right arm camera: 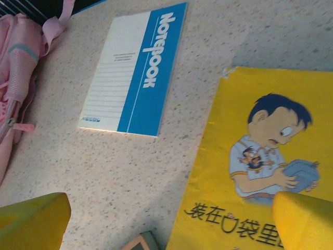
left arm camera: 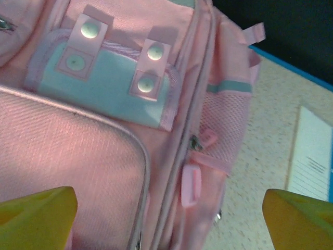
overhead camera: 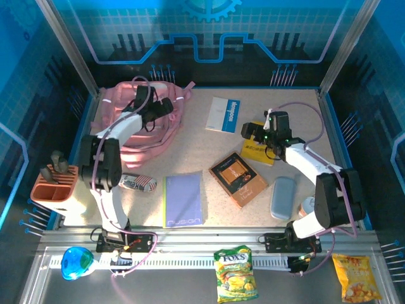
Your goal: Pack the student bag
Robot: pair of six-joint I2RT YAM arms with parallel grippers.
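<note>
**A:** Where is the student bag point(overhead camera: 112, 113)?

**B:** It lies flat on the bench point(overhead camera: 190, 149), front pockets up. The left end effector point(left arm camera: 169, 213) hangs right over it, fingers spread wide and gripping nothing.

**A:** Why hover there?

**B:** My guess is the zip. It sits above the seam beside the bag's mesh side pocket point(left arm camera: 223, 125), where a pink zip pull point(left arm camera: 191, 185) dangles. I cannot tell whether the main compartment is open. If it is shut, that comes 1st.

**A:** What lies around the bag?

**B:** Just off its mesh-pocket side, not touching it, is a blue-and-white notebook point(overhead camera: 224, 114). Farther out on that side is a yellow booklet point(overhead camera: 259, 152) with a cartoon boy on it. The right end effector point(right arm camera: 166, 219) hovers over it, released and empty, probably lined up for a pick.

**A:** And beyond that?

**B:** Nearer the arm bases than the bag are a purple notebook point(overhead camera: 183, 199), then a brown book point(overhead camera: 239, 179). A grey case point(overhead camera: 283, 197) lies farthest from the bag. All lie flat and apart, so each can be taken 1 at a time.

**A:** Any trouble ahead?

**B:** A thin booklet flat on the bench gives the fingers little edge to catch.
</note>
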